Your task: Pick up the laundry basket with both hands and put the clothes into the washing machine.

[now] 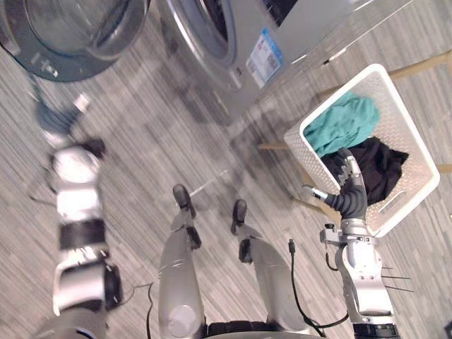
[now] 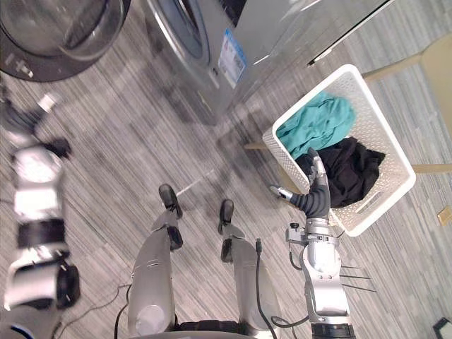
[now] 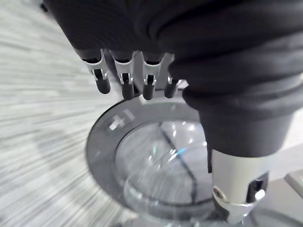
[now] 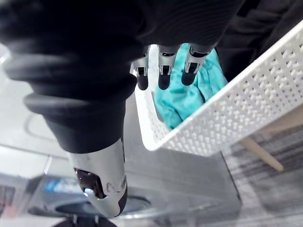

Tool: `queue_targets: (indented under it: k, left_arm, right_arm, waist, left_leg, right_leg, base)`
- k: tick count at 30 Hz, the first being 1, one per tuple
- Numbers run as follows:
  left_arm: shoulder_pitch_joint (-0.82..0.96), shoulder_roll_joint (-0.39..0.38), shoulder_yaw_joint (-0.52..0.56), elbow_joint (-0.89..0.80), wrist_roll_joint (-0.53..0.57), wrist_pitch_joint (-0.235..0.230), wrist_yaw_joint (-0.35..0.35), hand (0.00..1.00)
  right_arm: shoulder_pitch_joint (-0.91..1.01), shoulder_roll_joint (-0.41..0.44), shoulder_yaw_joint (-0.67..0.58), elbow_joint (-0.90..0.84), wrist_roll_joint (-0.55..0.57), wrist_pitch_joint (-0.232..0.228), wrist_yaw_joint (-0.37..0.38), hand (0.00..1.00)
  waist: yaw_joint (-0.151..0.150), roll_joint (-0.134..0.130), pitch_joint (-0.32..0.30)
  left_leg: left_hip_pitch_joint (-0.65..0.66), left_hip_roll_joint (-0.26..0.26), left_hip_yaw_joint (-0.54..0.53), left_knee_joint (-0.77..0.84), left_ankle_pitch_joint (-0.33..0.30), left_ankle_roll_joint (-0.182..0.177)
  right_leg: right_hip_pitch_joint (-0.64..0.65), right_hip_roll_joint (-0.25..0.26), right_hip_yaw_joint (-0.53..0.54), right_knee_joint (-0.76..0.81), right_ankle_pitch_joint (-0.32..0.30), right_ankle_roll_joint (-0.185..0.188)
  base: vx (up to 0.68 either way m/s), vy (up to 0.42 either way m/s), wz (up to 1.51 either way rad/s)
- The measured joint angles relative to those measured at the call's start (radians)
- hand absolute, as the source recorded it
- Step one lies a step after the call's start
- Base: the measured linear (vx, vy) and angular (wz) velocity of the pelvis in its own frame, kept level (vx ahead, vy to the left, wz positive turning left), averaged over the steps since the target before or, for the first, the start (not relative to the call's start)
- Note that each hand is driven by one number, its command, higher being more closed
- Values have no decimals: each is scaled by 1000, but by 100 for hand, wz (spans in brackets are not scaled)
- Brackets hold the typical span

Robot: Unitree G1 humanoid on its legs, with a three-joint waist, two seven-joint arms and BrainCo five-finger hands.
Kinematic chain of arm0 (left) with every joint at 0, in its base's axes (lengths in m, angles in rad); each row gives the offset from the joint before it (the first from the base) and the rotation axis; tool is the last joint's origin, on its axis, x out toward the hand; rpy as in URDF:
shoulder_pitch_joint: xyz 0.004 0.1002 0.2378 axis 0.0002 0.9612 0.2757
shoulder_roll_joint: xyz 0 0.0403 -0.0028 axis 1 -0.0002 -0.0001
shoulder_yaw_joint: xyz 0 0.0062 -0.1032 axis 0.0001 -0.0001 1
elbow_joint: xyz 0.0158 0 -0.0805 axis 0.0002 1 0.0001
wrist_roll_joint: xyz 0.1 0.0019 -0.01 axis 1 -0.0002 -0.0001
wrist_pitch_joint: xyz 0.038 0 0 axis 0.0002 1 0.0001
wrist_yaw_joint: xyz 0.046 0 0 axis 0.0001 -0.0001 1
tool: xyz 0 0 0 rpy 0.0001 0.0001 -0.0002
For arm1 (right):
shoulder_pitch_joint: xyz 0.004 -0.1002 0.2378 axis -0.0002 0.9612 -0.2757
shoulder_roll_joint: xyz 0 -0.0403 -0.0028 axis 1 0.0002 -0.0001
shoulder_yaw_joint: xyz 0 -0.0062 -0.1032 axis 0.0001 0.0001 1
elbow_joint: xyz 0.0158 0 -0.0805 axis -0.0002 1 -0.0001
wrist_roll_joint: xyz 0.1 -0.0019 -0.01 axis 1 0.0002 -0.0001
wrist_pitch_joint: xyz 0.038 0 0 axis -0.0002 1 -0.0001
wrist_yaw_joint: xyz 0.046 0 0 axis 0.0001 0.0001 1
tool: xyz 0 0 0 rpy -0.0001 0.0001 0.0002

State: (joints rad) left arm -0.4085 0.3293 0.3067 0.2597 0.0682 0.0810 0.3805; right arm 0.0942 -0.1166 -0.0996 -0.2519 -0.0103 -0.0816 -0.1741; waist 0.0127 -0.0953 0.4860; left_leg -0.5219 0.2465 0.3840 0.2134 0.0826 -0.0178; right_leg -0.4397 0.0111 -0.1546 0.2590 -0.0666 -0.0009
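Laundry basket (image 1: 418, 159): rests tilted on a wooden stand (image 1: 424, 66) to the robot's right, near the washing machine (image 1: 240, 42); not yet lifted.
Clothes: a teal garment (image 1: 344, 121) and a black garment (image 1: 378, 166) lie inside the basket, the teal one nearer the machine.
Right hand (image 1: 349, 194): over the basket's near rim, fingers (image 4: 163, 78) straight and spread, holding nothing; likely lining up for a grip on that edge.
Left hand (image 3: 124, 75): far from the basket, over the floor in front of the machine's open door (image 1: 70, 35); fingers relaxed and empty.
Door: swung wide, so the drum is ready to load.
Judgement: the left hand must cross to the basket for a two-handed lift.
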Motion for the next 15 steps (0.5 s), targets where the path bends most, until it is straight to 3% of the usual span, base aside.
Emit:
queue_targets:
  k: [4, 5, 7, 9, 10, 13, 15]
  left_arm:
    - [286, -142, -99, 38, -27, -18, -63, 0]
    - [370, -170, -120, 71, -34, -26, -92, 0]
    - [461, -202, -139, 157, -34, -27, -137, 0]
    - [503, -212, -150, 246, -29, -28, -168, 0]
    - [521, -213, -147, 300, -16, -27, -190, 0]
    - [561, -223, -146, 387, 10, -27, -226, 0]
    - [573, -233, -145, 451, 35, -27, -250, 0]
  right_arm:
    - [-8, 2, -21, 117, -4, 28, 1, 0]
    - [-29, 0, -20, 171, -17, 38, 1, 0]
    - [-73, -18, -21, 270, -51, 56, 2, 0]
    - [-86, -28, -20, 325, -84, 69, 4, 0]
    - [-85, -26, -19, 342, -108, 74, 11, 0]
    - [-62, -27, -14, 348, -154, 86, 41, 0]
    - [-28, -31, 14, 353, -191, 89, 51, 0]
  waist:
    - [1, 1, -114]
    - [0, 1, -148]
    - [-7, 19, -173]
    - [-16, 36, -202]
    - [-24, 45, -213]
    - [-27, 69, -257]
    - [-29, 83, -265]
  left_leg:
    - [102, 5, 81, -3, -45, -22]
    - [148, 2, 129, -4, -69, -30]
    - [234, 14, 190, -2, -102, -36]
    - [289, 22, 228, 4, -112, -44]
    - [334, 35, 257, 14, -118, -53]
    - [409, 75, 310, 52, -141, -70]
    - [425, 171, 289, 279, -138, -66]
  right_leg:
    - [29, -5, 62, 14, -40, -1]
    - [45, -53, -9, 25, -57, -25]
    - [105, -136, -182, 33, -62, -35]
    - [152, -164, -269, 34, -65, -34]
    - [179, -152, -243, 34, -55, -11]
    - [212, -133, -220, 34, -70, 2]
    - [282, -109, -169, 36, -112, -5]
  base:
    - [-3, -52, -63]
    - [39, 12, -95]
    - [71, 13, -102]
    - [119, -26, -72]
    - [137, -42, -68]
    - [141, -91, -88]
    - [123, -197, -83]
